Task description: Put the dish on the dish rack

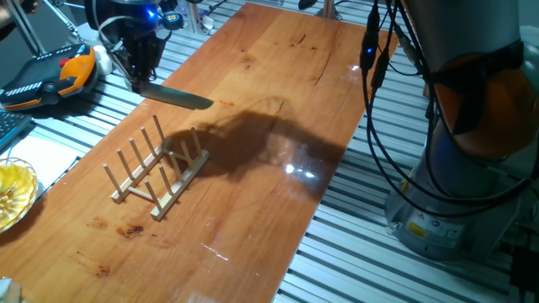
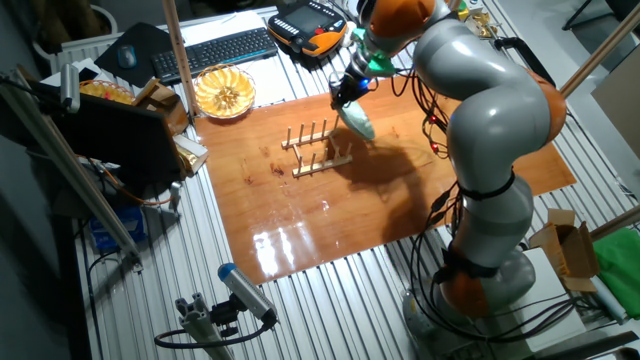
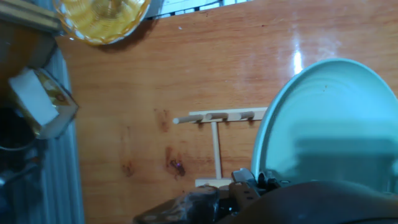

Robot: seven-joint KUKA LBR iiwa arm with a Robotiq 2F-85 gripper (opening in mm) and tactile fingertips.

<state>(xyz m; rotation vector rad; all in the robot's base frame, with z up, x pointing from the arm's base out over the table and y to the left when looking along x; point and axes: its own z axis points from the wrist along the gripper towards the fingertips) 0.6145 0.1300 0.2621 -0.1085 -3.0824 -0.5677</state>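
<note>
The dish is up in the air, pale mint and glossy, gripped at its rim by the hand and carried edge-on above the counter. From one fixed view it reads as a thin dark blade jutting out to the right of the hand; from the other fixed view it hangs tilted just above the far end of the dish rack. The hand's fingers are closed on the plate's edge, though the exact pinch is hard to make out in the hand view, where dark hardware fills the bottom of the picture. Nothing touches the rack: its light-wood pegs stand bare, and the dish's shadow falls across its right end and the wood beyond. In the hand view the rack's slats run partly behind the plate's left rim. Out past the counter's edge, a yellow translucent bowl sits on the metal slats, with a keyboard behind it and an orange-and-black pendant nearby. The big grey arm arches over from the right.
</note>
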